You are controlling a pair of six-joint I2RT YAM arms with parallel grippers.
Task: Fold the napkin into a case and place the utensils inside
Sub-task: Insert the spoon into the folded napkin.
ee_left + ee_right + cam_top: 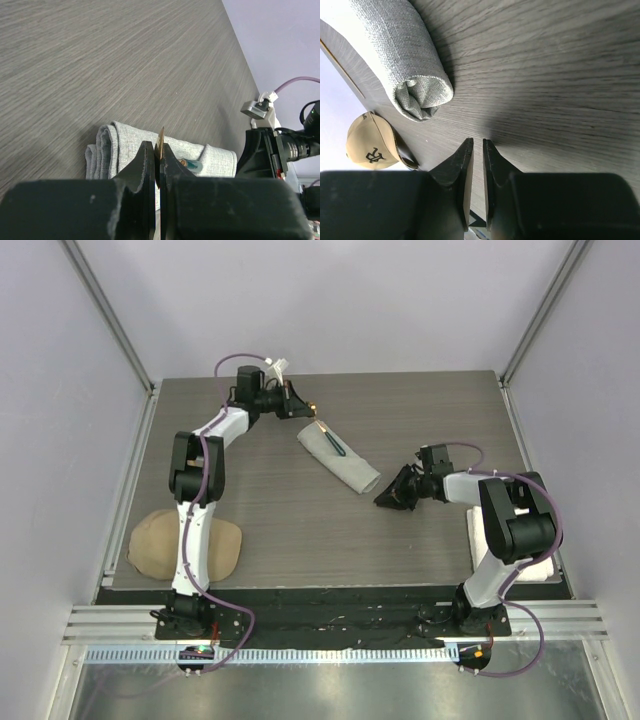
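- Your napkin (345, 468) is already folded into a narrow case (415, 65), lying slantwise on the tabletop (260, 510).
- The gold spoon's teal handle shows at its far mouth, but don't count it as in yet.
- Your left hand (159, 150) is clenched on the gold spoon (161, 137) just beside that mouth; this looks like the piece to slide in.
- Your right hand (476, 145) sits near the case's near end, fingers almost together, grasping nothing.

Figure: Tabletop contents, counted by kind.
One case (345, 462), centre; one utensil (328, 438): gold spoon (160, 142) with a teal handle (196, 164); one tan cap (155, 540), lower left; one white towel (545, 568), lower right.
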